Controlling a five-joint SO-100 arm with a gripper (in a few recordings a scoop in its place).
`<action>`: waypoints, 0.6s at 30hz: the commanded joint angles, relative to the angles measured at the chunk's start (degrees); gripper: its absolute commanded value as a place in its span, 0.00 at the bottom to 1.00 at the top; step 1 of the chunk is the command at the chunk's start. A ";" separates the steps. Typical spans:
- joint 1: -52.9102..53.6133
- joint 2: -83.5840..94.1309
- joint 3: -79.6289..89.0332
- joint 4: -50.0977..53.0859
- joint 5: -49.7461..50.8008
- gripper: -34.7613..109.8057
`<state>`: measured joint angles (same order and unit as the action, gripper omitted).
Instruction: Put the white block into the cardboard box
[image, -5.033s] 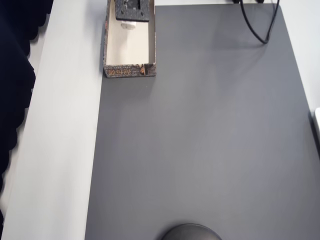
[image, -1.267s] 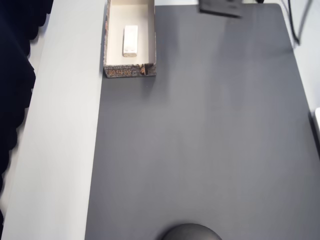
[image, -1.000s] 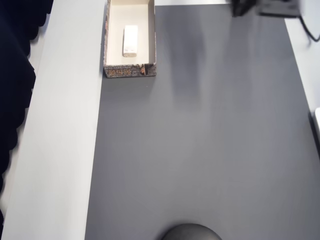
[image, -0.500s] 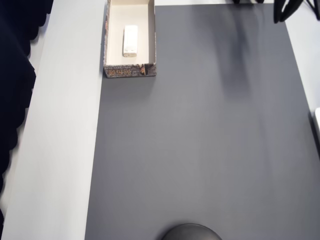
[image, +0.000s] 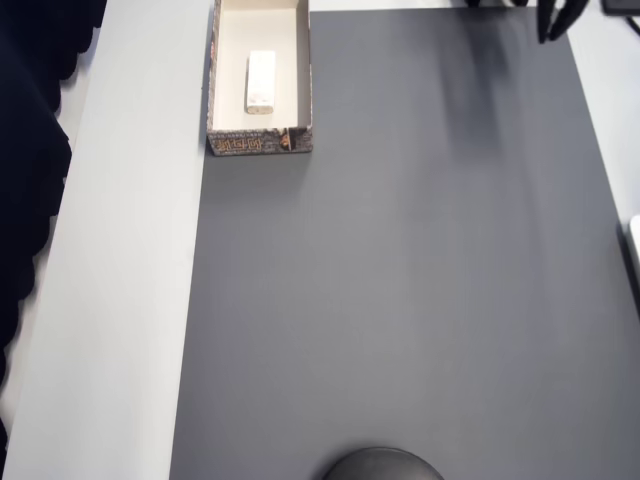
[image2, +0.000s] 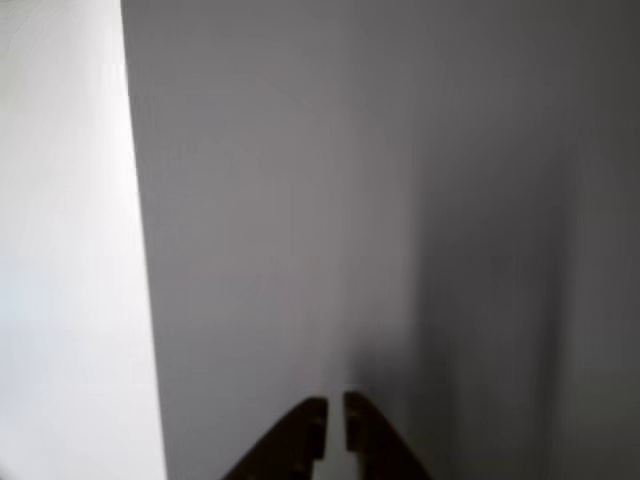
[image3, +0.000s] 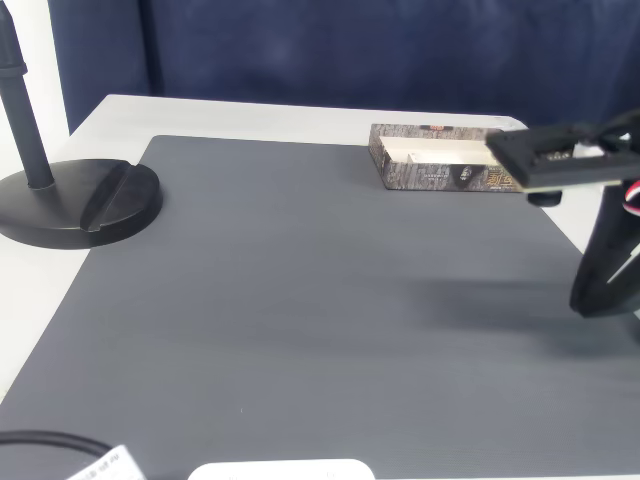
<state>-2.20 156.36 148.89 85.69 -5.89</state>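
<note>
The white block (image: 261, 82) lies lengthwise on the cream floor of the cardboard box (image: 260, 143), at the top left of the overhead view. Nothing touches it. The box (image3: 440, 172) stands at the far edge of the grey mat in the fixed view. My gripper (image: 557, 25) is far to the right of the box, at the mat's top right corner. In the wrist view its dark fingers (image2: 300, 440) meet with only a thin slit and hold nothing. In the fixed view the gripper (image3: 597, 290) hangs low over the mat's right edge.
A dark grey mat (image: 400, 280) covers most of the table, with a white table strip (image: 130, 300) to its left. A black round stand base (image3: 80, 200) with a pole sits at the mat's left in the fixed view. A dark curtain (image3: 350, 50) hangs behind.
Five seconds ago the gripper was over the box on the block. It has since let go, leaving the block in the box, and swung right along the top edge to the corner.
</note>
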 joint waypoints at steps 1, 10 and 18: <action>1.14 6.86 4.57 -0.97 1.23 0.23; 4.75 13.45 10.72 -3.25 6.68 0.23; 5.27 18.98 15.21 -5.98 7.21 0.23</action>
<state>2.29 173.85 164.18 80.86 0.18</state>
